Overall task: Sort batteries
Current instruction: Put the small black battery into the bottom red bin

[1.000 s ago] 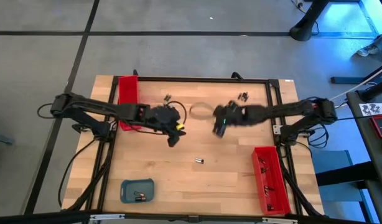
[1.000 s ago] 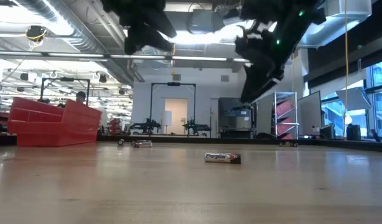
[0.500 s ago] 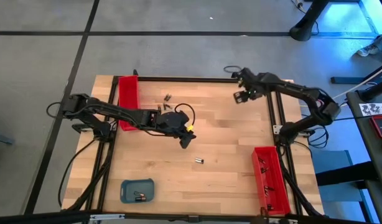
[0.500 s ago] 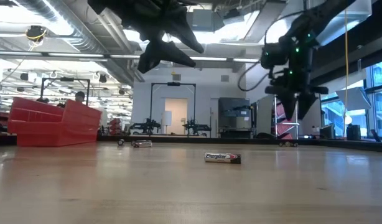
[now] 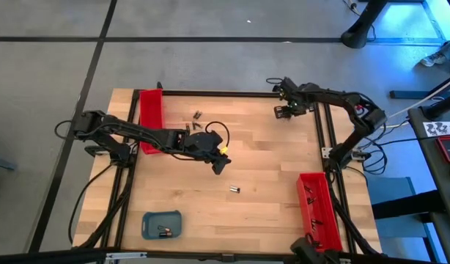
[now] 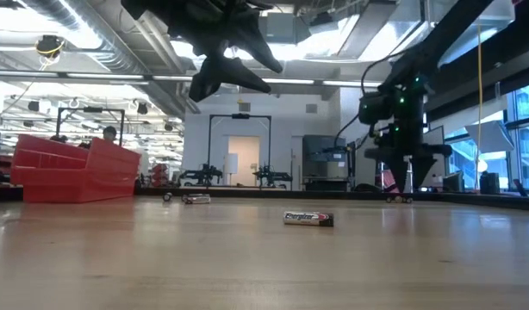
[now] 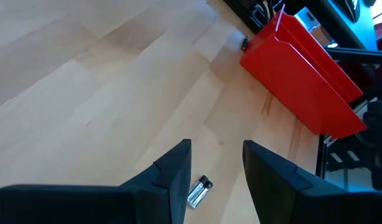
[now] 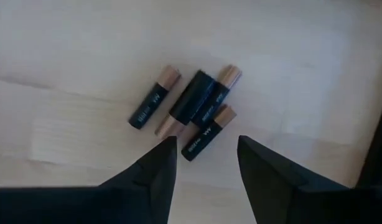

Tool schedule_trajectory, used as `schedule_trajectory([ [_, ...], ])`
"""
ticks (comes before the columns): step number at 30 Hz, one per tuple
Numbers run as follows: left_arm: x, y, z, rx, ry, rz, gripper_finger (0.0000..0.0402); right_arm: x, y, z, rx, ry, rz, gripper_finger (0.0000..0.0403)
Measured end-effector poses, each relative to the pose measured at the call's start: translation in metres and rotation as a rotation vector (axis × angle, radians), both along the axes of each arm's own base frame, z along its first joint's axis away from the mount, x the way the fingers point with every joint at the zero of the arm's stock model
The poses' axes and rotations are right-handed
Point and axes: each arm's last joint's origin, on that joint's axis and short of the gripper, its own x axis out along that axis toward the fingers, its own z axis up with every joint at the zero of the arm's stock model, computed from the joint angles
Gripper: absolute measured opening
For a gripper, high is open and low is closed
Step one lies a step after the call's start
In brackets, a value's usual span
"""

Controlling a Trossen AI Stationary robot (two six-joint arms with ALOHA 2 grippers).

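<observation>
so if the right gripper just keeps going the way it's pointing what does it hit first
Probably the cluster of batteries on the table: the right gripper points down at them, open, nothing between. How far above them it hangs is unclear.

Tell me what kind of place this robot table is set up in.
Probably a robotics lab or workshop. The low view shows exposed ceiling ducts, more equipment on frames across an open hall, and a person at a workstation. The wooden table stands on a grey floor.
</observation>
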Motion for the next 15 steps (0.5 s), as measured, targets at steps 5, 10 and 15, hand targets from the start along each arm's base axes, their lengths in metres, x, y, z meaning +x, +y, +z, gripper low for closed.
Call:
schedule_trajectory([
  [5, 0.0, 0.0, 0.0, -0.001, 0.0, 0.0, 0.0133, 0.001, -0.001, -0.011, 0.045, 0.041, 0.022, 0.0169],
  [10, 0.0, 0.0, 0.0, -0.013, 0.0, 0.009, 0.0133, 0.003, -0.003, -0.019, 0.054, 0.044, 0.024, 0.0169],
  [15, 0.0, 0.0, 0.0, -0.022, -0.001, 0.014, 0.0133, 0.004, -0.004, -0.025, 0.074, 0.054, 0.026, 0.0169],
])
